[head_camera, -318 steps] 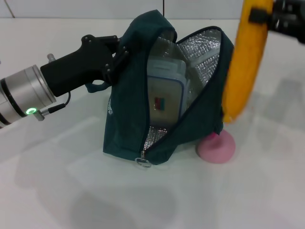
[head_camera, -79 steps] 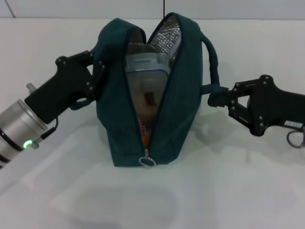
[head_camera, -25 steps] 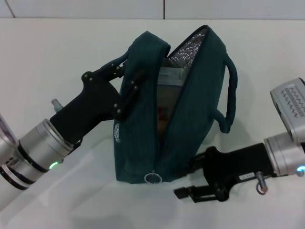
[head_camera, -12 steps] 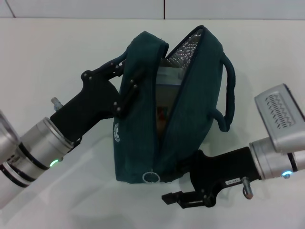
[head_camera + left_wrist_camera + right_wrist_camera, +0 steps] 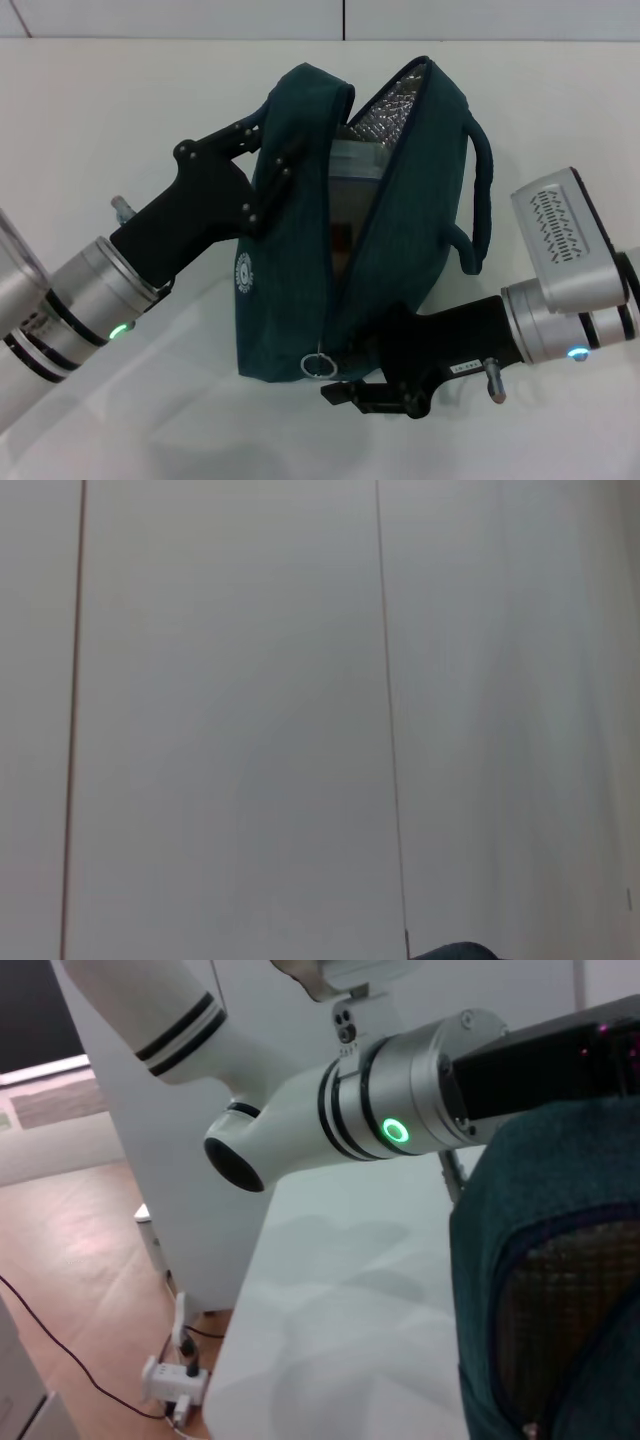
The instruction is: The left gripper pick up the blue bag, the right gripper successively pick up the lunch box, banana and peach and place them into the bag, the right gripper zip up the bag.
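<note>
The blue bag [image 5: 390, 250] stands tilted on the white table [image 5: 120, 100], its mouth open and the silver foil lining showing. The lunch box [image 5: 352, 195] stands upright inside it. My left gripper [image 5: 265, 165] is part open at the bag's upper left side, by the handle. My right gripper [image 5: 347, 373] is low at the bag's front bottom corner, its jaws apart, just right of the metal ring pull [image 5: 318, 365]. The banana and the peach are hidden. The right wrist view shows the bag [image 5: 540, 1260] and the left arm's wrist [image 5: 400, 1130].
The bag's right handle [image 5: 482, 200] hangs free left of my right arm's grey housing [image 5: 562, 240]. The right wrist view shows the table's edge [image 5: 240, 1290] and, beyond it, a wooden floor with cables [image 5: 100, 1290]. The left wrist view shows only a pale surface.
My right gripper has slid left along the bag's bottom edge, closer to the ring pull. The left gripper and the bag have barely moved.
</note>
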Robot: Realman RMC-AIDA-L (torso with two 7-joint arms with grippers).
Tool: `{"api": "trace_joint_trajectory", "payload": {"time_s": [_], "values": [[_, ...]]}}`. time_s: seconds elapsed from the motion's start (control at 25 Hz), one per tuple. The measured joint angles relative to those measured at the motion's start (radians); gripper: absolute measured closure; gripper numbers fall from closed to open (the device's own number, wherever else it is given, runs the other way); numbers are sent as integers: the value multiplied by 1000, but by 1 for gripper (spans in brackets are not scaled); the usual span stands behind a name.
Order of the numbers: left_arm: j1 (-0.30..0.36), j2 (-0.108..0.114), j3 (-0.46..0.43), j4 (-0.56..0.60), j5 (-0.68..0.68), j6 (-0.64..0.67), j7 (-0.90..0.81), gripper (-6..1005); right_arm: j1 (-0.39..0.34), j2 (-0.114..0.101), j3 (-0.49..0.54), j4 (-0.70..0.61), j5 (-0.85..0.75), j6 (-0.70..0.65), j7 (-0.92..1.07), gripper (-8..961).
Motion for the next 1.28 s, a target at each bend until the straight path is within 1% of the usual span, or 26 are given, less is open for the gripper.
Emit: {"api": "trace_joint_trajectory", "payload": {"time_s": [0.08, 0.2, 0.32, 0.64, 1.08, 1.28], "values": [[0, 0, 0, 0, -6, 0, 0, 718, 7, 0, -23, -5, 3, 10, 2, 654], [-1, 0, 0, 0, -11, 0, 0, 717, 23, 0, -71, -16, 6, 22, 12, 653], [-1, 0, 0, 1, -15, -4, 0, 717, 26, 0, -125, -45, 8, 70, 15, 652], [3, 0, 0, 1, -36, -8, 0, 716, 7, 0, -124, -69, 58, 103, -19, 808], [-2, 0, -1, 1, -40, -13, 0, 714, -2, 0, -123, -66, 60, 138, -73, 906], [2, 0, -2, 3, -62, -13, 0, 713, -30, -2, -120, -99, 60, 111, -141, 911]]}}
